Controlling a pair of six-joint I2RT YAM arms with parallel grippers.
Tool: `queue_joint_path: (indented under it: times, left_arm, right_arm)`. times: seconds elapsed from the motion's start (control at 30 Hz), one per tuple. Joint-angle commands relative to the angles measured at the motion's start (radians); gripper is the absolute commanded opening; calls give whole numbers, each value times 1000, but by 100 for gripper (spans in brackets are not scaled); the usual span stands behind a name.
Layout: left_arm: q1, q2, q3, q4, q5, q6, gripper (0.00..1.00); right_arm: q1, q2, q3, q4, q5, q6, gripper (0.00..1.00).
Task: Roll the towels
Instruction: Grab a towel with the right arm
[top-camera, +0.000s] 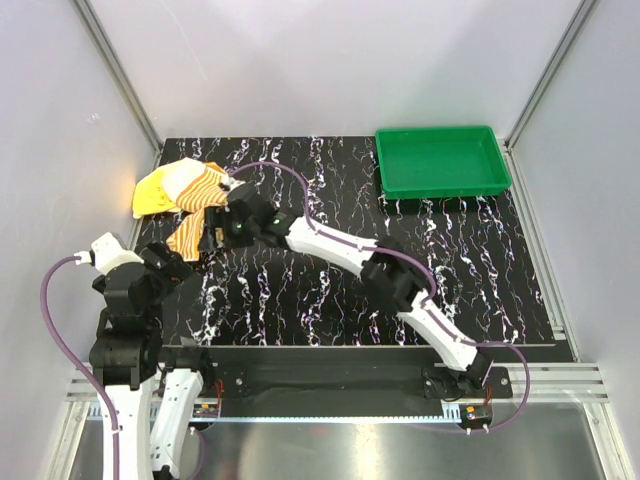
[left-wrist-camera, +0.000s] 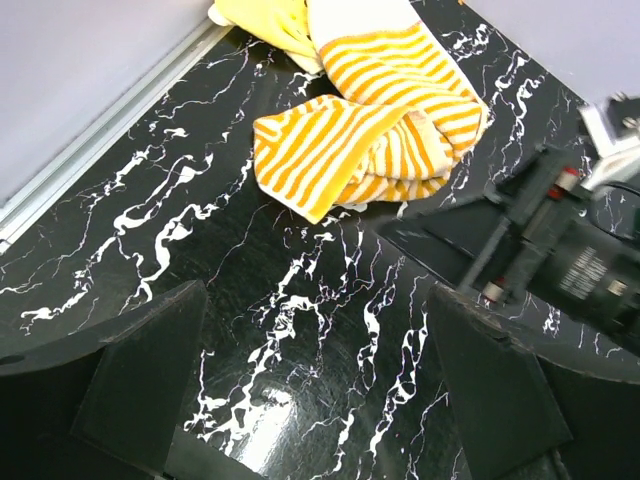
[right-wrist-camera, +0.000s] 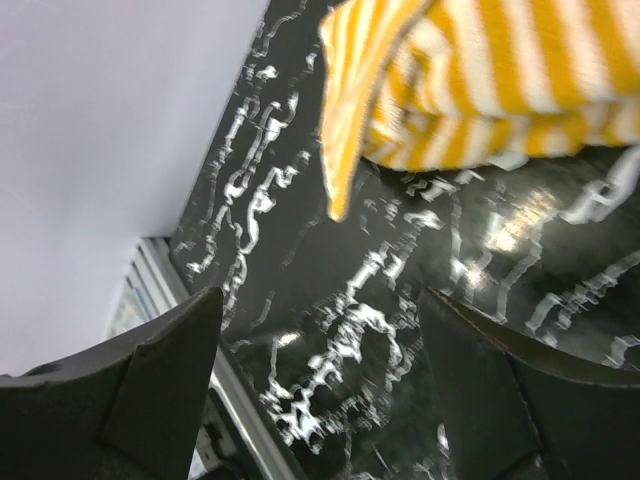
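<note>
Nearest the overhead camera sat both arm bases, bolted along the edge of the black marbled surface (top-camera: 330, 300). At its far right corner stood a green tray (top-camera: 440, 160), well apart from the work. Both towels lay bunched in the far left corner, neither one rolled yet. The striped towel (top-camera: 198, 215) was crumpled over itself, and the yellow towel (top-camera: 152, 195) touched it on the wall side. I judged the right arm stretched across because the cloth lay so far left. The right pincer (top-camera: 213, 238) hung spread just beside the striped edge, pinching nothing. The left pincer (top-camera: 170, 262) was spread nearby, also empty. Only the left wrist view showed the other pincer low beside the towel's fold. The blurred right wrist view showed a striped corner ahead of its jaws.
</note>
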Motion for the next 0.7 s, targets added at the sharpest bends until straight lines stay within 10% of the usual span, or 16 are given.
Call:
queue_joint_path:
  times: [0.0,0.67]
  left_arm:
    - [5,-11,28,5,-31,-13,99]
    - [11,-49,23,5,-16,-20,99]
  right_arm:
    - [-1,92,203,-65,-16,67,85]
    - [25,354,438,73,-10,208,71]
